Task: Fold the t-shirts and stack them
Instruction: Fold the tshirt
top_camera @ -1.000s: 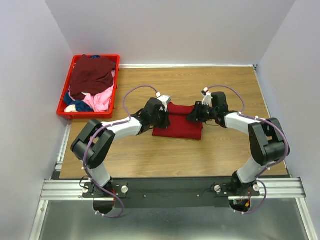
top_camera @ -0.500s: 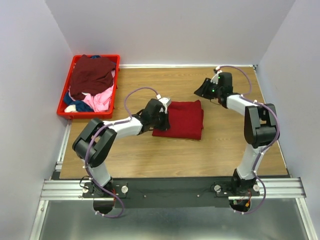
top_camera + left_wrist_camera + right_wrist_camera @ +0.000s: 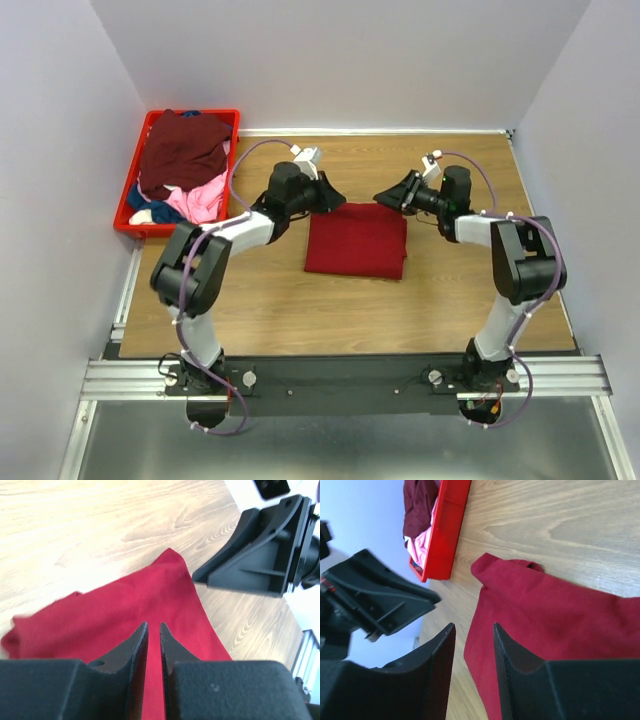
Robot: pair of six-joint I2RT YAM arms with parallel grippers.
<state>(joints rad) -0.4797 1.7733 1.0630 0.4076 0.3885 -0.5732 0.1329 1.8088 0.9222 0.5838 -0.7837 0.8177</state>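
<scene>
The soft bright red folded t-shirt (image 3: 357, 240) lies flat just below the left gripper (image 3: 154, 626) and the right gripper (image 3: 473, 626). The left one's fingers are a tiny bit apart and the right one's are wider. Both hold nothing. A finger that dips low could snag a corner and pull the fold open.

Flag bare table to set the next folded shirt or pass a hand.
Widest: table strip between shirt and near edge. Also the strip along the back wall. Crowded: shirt's back edge, where left gripper and right gripper hover; the gap from crate to shirt sits under the left arm.
</scene>
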